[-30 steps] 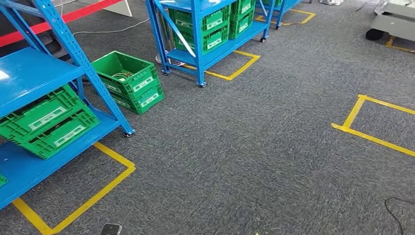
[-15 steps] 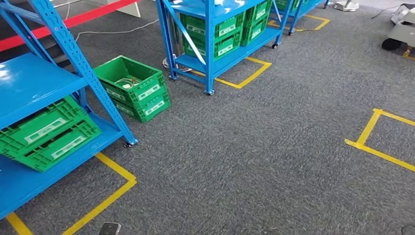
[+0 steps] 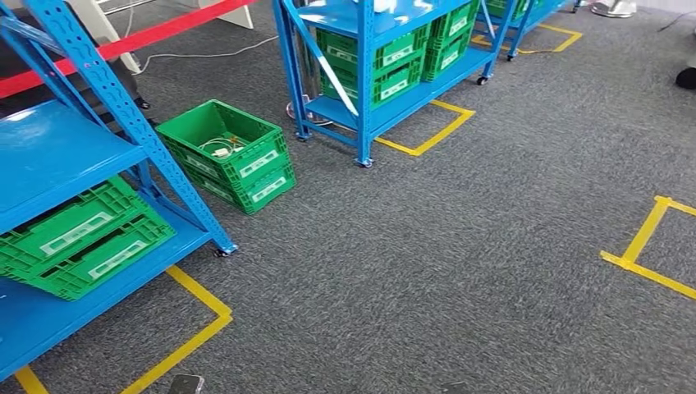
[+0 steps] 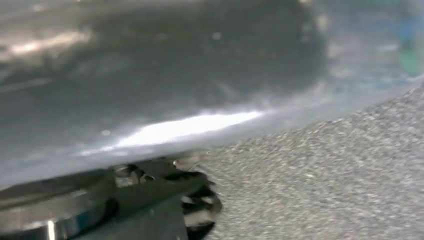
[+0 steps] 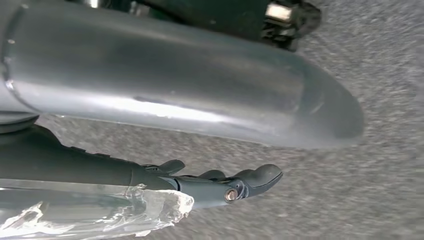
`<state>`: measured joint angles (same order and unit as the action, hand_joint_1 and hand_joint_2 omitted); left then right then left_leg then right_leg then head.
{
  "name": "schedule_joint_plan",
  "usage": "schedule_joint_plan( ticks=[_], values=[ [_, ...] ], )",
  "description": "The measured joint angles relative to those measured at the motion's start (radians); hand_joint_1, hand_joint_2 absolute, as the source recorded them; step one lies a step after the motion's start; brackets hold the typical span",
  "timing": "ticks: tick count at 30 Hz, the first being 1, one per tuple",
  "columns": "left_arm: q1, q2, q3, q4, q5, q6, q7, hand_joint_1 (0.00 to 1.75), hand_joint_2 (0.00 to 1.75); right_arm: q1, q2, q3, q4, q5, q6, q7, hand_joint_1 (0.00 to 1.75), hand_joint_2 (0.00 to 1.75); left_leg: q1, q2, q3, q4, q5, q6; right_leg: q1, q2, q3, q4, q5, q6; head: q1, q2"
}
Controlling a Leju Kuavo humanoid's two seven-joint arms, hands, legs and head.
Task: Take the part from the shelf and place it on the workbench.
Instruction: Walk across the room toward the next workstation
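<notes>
We see the right hand (image 5: 210, 187) with fingers stretched, clear plastic lying against its back; whether it grips, we cannot tell.

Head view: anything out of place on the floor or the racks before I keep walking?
One thing: a green crate stack sits on the carpet beside the near blue rack, not shelved, its top crate open with white cables inside. On that rack's lower shelf, the green crates sit askew to the shelf edge. No spills show.
</notes>
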<state>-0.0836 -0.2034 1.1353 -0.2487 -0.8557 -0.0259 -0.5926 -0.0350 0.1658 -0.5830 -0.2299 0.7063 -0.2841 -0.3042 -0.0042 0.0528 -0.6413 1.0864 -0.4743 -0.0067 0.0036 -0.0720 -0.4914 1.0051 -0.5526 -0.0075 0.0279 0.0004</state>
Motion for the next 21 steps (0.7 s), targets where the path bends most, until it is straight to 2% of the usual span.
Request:
schedule_joint_plan(
  ticks=[1, 2, 4, 5, 6, 7, 8, 9, 10, 11, 12, 13, 14, 15, 16, 17, 19, 20, 21],
  values=[
    [-0.002, -0.001, 0.0, 0.0, 0.0, 0.001, 0.0, 0.0, 0.0, -0.001, 0.0, 0.0, 0.0, 0.002, 0.001, 0.0, 0.0, 0.0, -0.003, 0.019, 0.006, -0.03, 0.02, 0.005, 0.004, -0.01, 0.005, 0.0, -0.011, 0.005, -0.001, 0.0],
    [-0.004, -0.002, 0.0, 0.0, 0.0, 0.002, 0.0, 0.0, 0.0, -0.001, -0.001, 0.0, 0.0, 0.003, 0.001, 0.001, 0.0, 0.0, -0.006, 0.027, 0.007, -0.041, 0.021, 0.01, 0.008, -0.021, 0.008, -0.001, -0.021, 0.011, -0.002, 0.0],
    [-0.005, -0.003, 0.0, 0.0, -0.001, 0.003, 0.0, 0.0, 0.0, -0.005, -0.001, 0.0, 0.0, 0.006, 0.001, 0.001, 0.0, 0.0, -0.005, 0.004, 0.009, -0.046, 0.022, 0.02, 0.009, -0.041, 0.017, -0.006, -0.036, 0.02, 0.0, 0.0],
    [-0.005, -0.003, 0.0, 0.0, -0.001, 0.004, 0.0, 0.0, 0.0, -0.008, -0.001, 0.0, 0.0, 0.008, 0.001, 0.001, 0.0, 0.0, -0.003, -0.011, 0.012, -0.049, 0.022, 0.025, 0.007, -0.03, 0.019, 0.002, -0.048, 0.025, 0.003, 0.0],
    [-0.005, -0.003, 0.0, 0.0, -0.002, 0.005, -0.001, 0.0, 0.0, -0.01, -0.001, 0.0, 0.0, 0.009, 0.001, 0.001, 0.0, 0.0, -0.001, -0.024, 0.014, -0.051, 0.022, 0.031, 0.005, -0.009, 0.011, 0.029, -0.068, 0.029, 0.004, 0.0],
    [-0.007, -0.003, 0.0, 0.0, -0.002, 0.006, -0.001, 0.0, 0.0, -0.011, -0.001, 0.0, 0.0, 0.01, 0.001, 0.0, 0.0, 0.0, 0.001, -0.037, 0.017, -0.053, 0.021, 0.036, 0.001, 0.021, -0.013, 0.08, -0.098, 0.033, 0.006, 0.0],
    [-0.009, -0.004, 0.0, 0.0, -0.002, 0.006, -0.001, 0.0, 0.0, -0.012, -0.001, 0.0, 0.0, 0.011, 0.001, 0.0, 0.0, 0.0, 0.001, -0.05, 0.018, -0.053, 0.019, 0.041, 0.0, 0.048, -0.05, 0.15, -0.131, 0.035, 0.009, 0.0],
    [-0.01, -0.004, 0.0, 0.0, -0.002, 0.006, -0.001, 0.0, 0.0, -0.011, -0.001, -0.001, 0.0, 0.011, 0.001, 0.0, 0.0, 0.0, 0.0, -0.064, 0.02, -0.053, 0.017, 0.044, -0.002, 0.062, -0.093, 0.223, -0.157, 0.036, 0.01, 0.0],
    [-0.01, -0.004, 0.0, 0.0, -0.003, 0.006, -0.001, 0.0, 0.0, -0.011, -0.001, -0.001, 0.0, 0.011, 0.001, 0.001, 0.0, 0.0, 0.0, -0.079, 0.023, -0.052, 0.014, 0.045, -0.002, 0.068, -0.13, 0.277, -0.167, 0.036, 0.01, 0.0],
    [-0.009, -0.004, 0.0, 0.0, -0.003, 0.006, -0.001, 0.0, 0.0, -0.01, -0.001, -0.001, 0.0, 0.011, 0.001, 0.001, 0.0, 0.0, 0.0, -0.095, 0.027, -0.052, 0.011, 0.046, -0.003, 0.07, -0.154, 0.295, -0.154, 0.036, 0.01, 0.0],
    [-0.008, -0.004, 0.001, 0.0, -0.003, 0.006, -0.001, 0.0, 0.0, -0.01, -0.001, -0.002, 0.0, 0.011, 0.001, 0.001, 0.0, 0.0, 0.0, -0.11, 0.033, -0.052, 0.008, 0.045, -0.003, 0.073, -0.158, 0.273, -0.119, 0.034, 0.01, 0.0],
    [-0.008, -0.004, 0.001, 0.0, -0.003, 0.006, -0.001, 0.0, 0.0, -0.01, -0.001, -0.002, 0.0, 0.011, 0.001, 0.001, 0.0, 0.0, 0.0, -0.126, 0.039, -0.052, 0.005, 0.043, -0.003, 0.082, -0.144, 0.216, -0.07, 0.031, 0.01, 0.0],
    [-0.008, -0.005, 0.001, 0.0, -0.003, 0.006, -0.001, 0.0, 0.0, -0.01, -0.001, -0.002, 0.0, 0.011, 0.001, 0.001, 0.0, 0.0, 0.0, -0.14, 0.044, -0.052, 0.002, 0.04, -0.004, 0.104, -0.122, 0.147, -0.025, 0.027, 0.01, 0.0],
    [-0.009, -0.006, 0.001, 0.0, -0.003, 0.006, -0.001, 0.0, 0.0, -0.009, -0.002, -0.002, 0.0, 0.011, 0.001, 0.001, 0.0, 0.0, 0.0, -0.154, 0.048, -0.051, -0.002, 0.037, -0.006, 0.125, -0.1, 0.086, 0.008, 0.024, 0.011, 0.0],
    [-0.009, -0.007, 0.001, 0.0, -0.003, 0.006, -0.001, 0.0, 0.0, -0.009, -0.002, -0.003, 0.0, 0.011, 0.001, 0.001, 0.0, 0.0, 0.0, -0.165, 0.049, -0.05, -0.003, 0.032, -0.007, 0.141, -0.083, 0.047, 0.025, 0.021, 0.011, 0.0],
    [-0.008, -0.007, 0.001, 0.0, -0.003, 0.006, -0.001, 0.0, 0.0, -0.01, -0.002, -0.003, 0.0, 0.011, 0.001, 0.001, 0.0, 0.0, 0.001, -0.176, 0.048, -0.05, -0.003, 0.027, -0.006, 0.15, -0.074, 0.031, 0.029, 0.019, 0.011, 0.0],
    [-0.004, -0.006, 0.001, 0.0, -0.003, 0.006, -0.001, 0.0, 0.0, -0.013, -0.001, -0.003, 0.0, 0.011, 0.001, 0.001, 0.0, 0.0, 0.004, -0.192, 0.045, -0.053, -0.002, 0.015, -0.006, 0.133, -0.065, 0.024, 0.032, 0.011, 0.011, 0.0],
    [-0.003, -0.006, 0.001, 0.0, -0.003, 0.006, -0.001, 0.0, 0.0, -0.014, -0.001, -0.003, 0.0, 0.012, 0.001, 0.001, 0.0, 0.0, 0.003, -0.18, 0.043, -0.048, -0.007, 0.009, -0.008, 0.122, -0.062, 0.018, 0.035, 0.006, 0.01, 0.0],
    [-0.003, -0.005, 0.001, 0.0, -0.003, 0.006, -0.002, 0.0, 0.0, -0.014, 0.0, -0.003, 0.0, 0.012, 0.001, 0.0, 0.0, 0.0, 0.001, -0.157, 0.035, -0.03, -0.022, 0.003, -0.01, 0.109, -0.058, 0.012, 0.038, 0.0, 0.006, 0.0]
  ],
)
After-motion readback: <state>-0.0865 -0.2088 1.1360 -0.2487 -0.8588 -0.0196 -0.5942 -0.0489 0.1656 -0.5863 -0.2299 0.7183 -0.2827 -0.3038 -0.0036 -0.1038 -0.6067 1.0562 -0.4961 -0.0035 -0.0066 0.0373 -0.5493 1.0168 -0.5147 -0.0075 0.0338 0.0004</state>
